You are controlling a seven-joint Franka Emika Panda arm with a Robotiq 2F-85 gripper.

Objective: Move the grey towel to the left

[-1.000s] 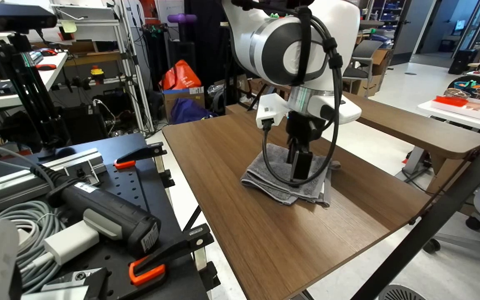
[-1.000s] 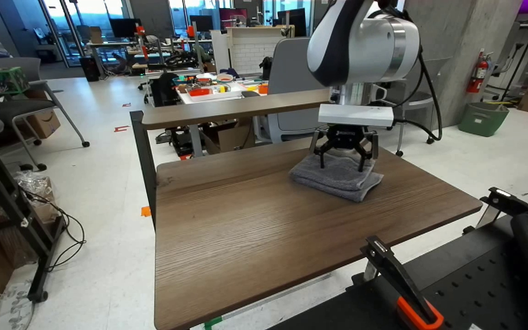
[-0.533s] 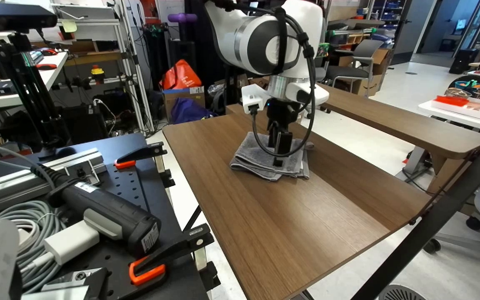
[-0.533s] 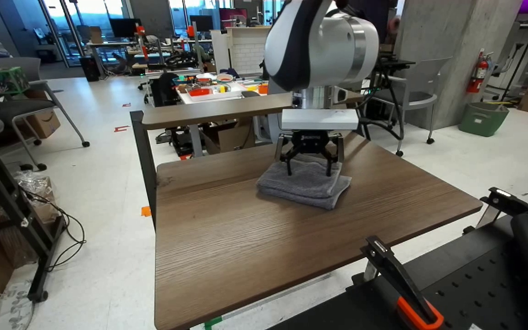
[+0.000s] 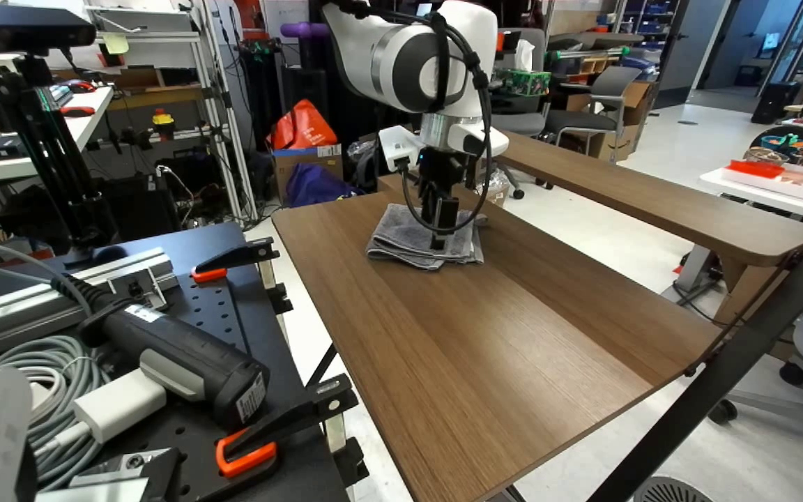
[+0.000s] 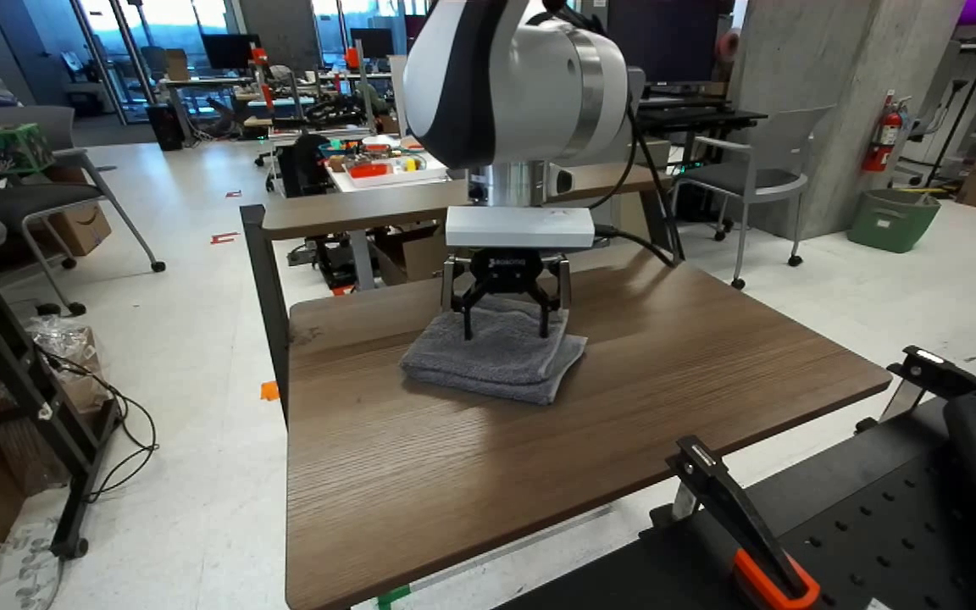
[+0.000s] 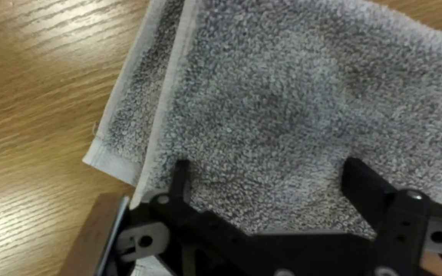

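One grey towel point(image 5: 396, 237): folded flat on the counter point(image 5: 485, 348), toward the far end in an exterior view; a lower layer pokes out past the top one at a corner.
Fingers point(image 6: 468, 322): spread wide, both tips down on the top fold, fuzzy cloth between them in the wrist view.
Arm point(image 6: 530, 93): white and black, right above the towel.
Counter finish: brown wood, grain showing, some shiny glare; comes out way more golden in the wrist view.
Shelf point(image 6: 361, 210): same brown wood, raised, running along one side.
Black board point(image 5: 199, 303): dotted with holes, across a gap from the counter, carrying orange-handled clamps point(image 5: 286, 422) and a coil of grey cable point(image 5: 70, 366).
Floor point(image 6: 200, 424): pale, kinda shiny.
Room corner: concrete pillar point(image 6: 844, 110), red fire extinguisher point(image 6: 884, 135), green bin point(image 6: 893, 222), grey chair point(image 6: 742, 178).
Messy end: white rack point(image 5: 154, 38), orange bag point(image 5: 302, 129) on a cardboard box point(image 5: 318, 162), purple bundle point(image 5: 314, 185) right by it.
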